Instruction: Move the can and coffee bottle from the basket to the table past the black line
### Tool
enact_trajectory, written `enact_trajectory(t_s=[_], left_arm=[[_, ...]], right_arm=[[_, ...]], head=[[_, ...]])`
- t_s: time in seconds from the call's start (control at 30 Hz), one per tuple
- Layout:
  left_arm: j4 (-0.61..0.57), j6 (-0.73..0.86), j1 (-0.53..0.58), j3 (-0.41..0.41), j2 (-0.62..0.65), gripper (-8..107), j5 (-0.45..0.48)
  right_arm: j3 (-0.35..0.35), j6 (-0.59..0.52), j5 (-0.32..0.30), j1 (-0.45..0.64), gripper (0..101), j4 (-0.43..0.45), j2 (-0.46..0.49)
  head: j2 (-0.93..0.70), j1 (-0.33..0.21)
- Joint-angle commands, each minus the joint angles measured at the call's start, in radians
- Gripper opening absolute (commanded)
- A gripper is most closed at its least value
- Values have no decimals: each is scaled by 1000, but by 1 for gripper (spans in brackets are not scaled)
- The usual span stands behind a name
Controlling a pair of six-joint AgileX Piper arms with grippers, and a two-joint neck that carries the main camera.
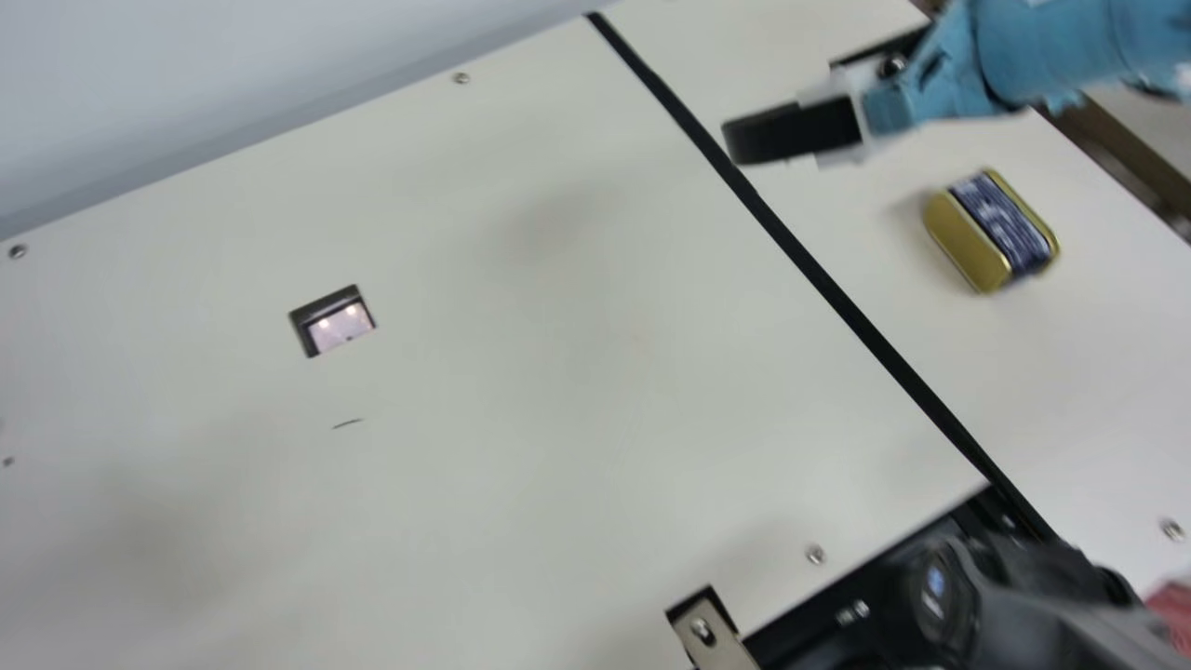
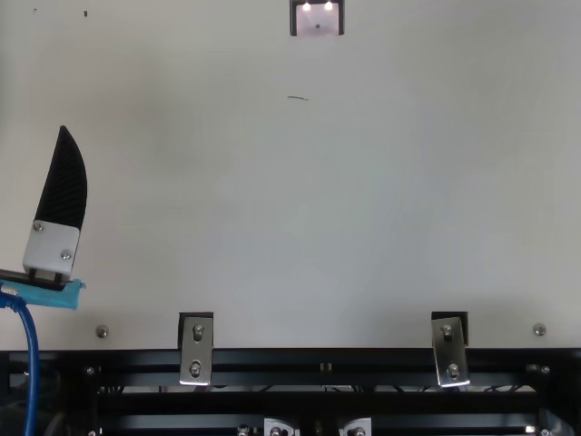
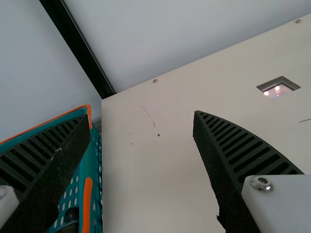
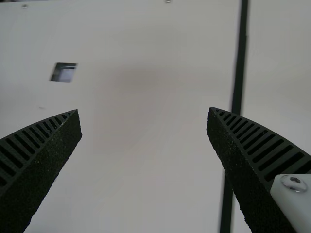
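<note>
The can [image 1: 991, 231], an oblong gold tin with rounded corners and a dark blue and white label band, rests on the cream counter [image 1: 521, 372] past the black line [image 1: 800, 256], on the opposite side from the small framed opening [image 1: 332, 321] in the surface. The right hand [image 1: 782, 132] is raised over the counter in the main view, near the black line and apart from the can; its wrist view shows the two ribbed fingers spread wide with only bare surface and part of the line between them, so it is open and empty. The left hand [image 2: 62, 186] is over the counter at the top view's left edge, and in its own wrist view it too is open, nothing gripped. Near one of its fingers in that view is the teal basket [image 3: 95, 145] with orange trim. A dark rounded thing [image 3: 71, 216] shows at the basket; whether it is the coffee bottle, I cannot tell.
</note>
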State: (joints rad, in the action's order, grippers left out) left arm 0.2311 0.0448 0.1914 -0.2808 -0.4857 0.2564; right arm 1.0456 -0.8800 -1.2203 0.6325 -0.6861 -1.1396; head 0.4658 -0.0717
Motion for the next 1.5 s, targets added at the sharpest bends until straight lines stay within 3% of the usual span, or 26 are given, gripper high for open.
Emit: enact_trajectory(t_s=[0.0,0.27,0.83,0.93,0.97,1.1,1.47], left_arm=[[0,0,0,0,0,90,0],[0,0,0,0,0,90,0],[0,0,0,0,0,90,0],[0,0,0,0,0,90,0],[0,0,0,0,0,90,0],[0,0,0,0,0,90,0],[0,0,0,0,0,90,0]], right_arm=[[-14,53,0,-89,101,-43,7],[-42,178,0,-282,101,-110,56],[-59,485,0,-566,101,-116,277],[-55,548,0,-599,101,-104,328],[-57,503,-3,-585,101,-114,302],[-57,549,-10,-599,101,-115,333],[-57,551,-3,-599,101,-110,333]], head=[[-56,-46],[-186,-89],[-280,-157],[-297,-179],[-303,-185],[-320,-198],[-327,-197]])
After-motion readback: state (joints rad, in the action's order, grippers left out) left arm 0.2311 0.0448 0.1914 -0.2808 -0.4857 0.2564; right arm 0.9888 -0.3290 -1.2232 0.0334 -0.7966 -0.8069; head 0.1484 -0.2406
